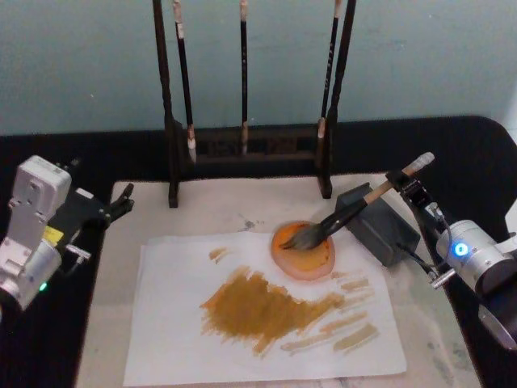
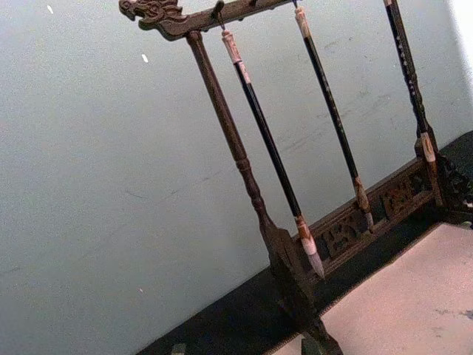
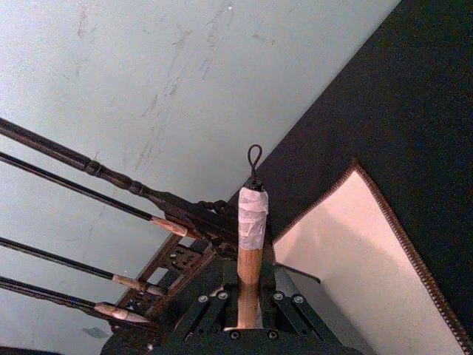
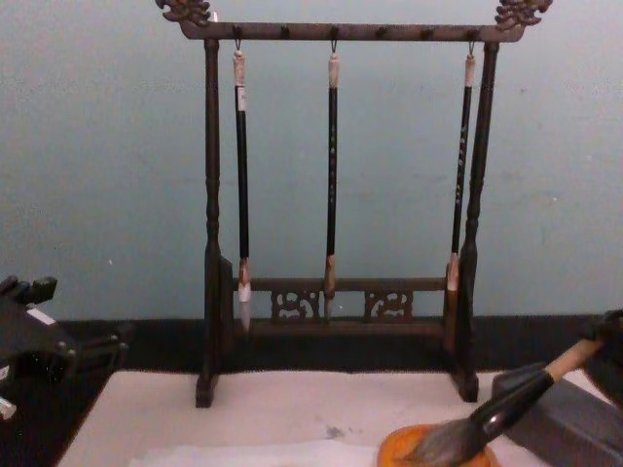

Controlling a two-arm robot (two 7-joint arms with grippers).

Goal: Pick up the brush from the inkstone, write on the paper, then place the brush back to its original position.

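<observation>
Left arm: stands off the left edge of the felt mat, forearm raised and angled toward the mat's rear left corner. White wrist housing shows a green light low on its side. Left gripper sits at that corner, fingers parted, holding nothing.

Right arm: stands off the mat's right edge, reaching inward and toward the rear. Silver wrist housing shows a blue light. Right gripper hangs above the mat's rear right area, its dark fingers clamped on both sides of the brush handle, just below the white-wrapped end. The handle slants down from the grip toward the mat's middle.
</observation>
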